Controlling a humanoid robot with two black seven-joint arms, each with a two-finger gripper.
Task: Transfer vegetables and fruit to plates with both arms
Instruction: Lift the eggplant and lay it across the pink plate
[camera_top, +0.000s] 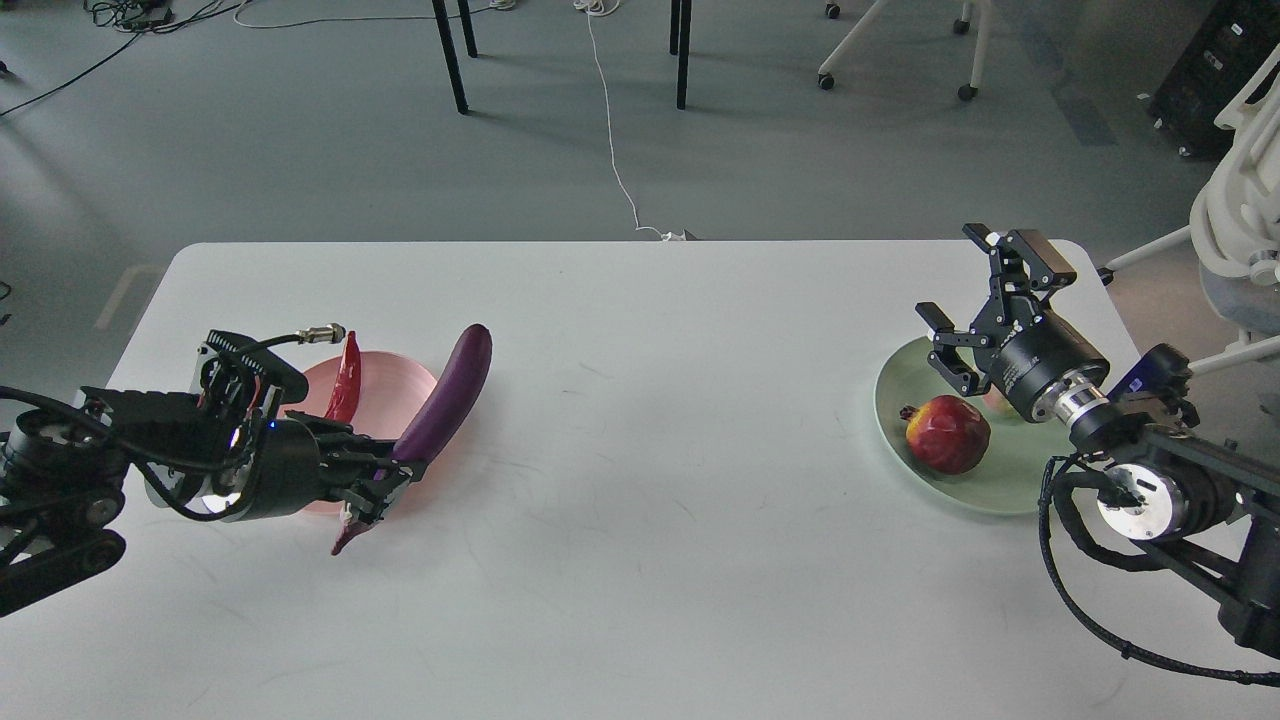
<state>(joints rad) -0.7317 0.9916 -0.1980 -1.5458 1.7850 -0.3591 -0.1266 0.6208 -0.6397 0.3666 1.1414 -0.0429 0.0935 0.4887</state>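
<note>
The purple eggplant (445, 400) is held slanted above the right rim of the pink plate (395, 385), with its calyx end pointing toward me and off the plate. My left gripper (378, 482) is shut on the eggplant near that calyx end. The red chili pepper (347, 385) rests on the left part of the pink plate. My right gripper (978, 288) is open and empty, raised over the far side of the mint green plate (900, 420). The pomegranate (947, 432) sits on that plate. The pale fruit (995, 402) shows only as a sliver behind my right wrist.
The white table (650, 480) reaches to its far edge just beyond both plates. On the floor behind are black table legs (450, 55), a white cable (612, 150) and office chair bases (900, 50). A white chair (1240, 230) stands at the right.
</note>
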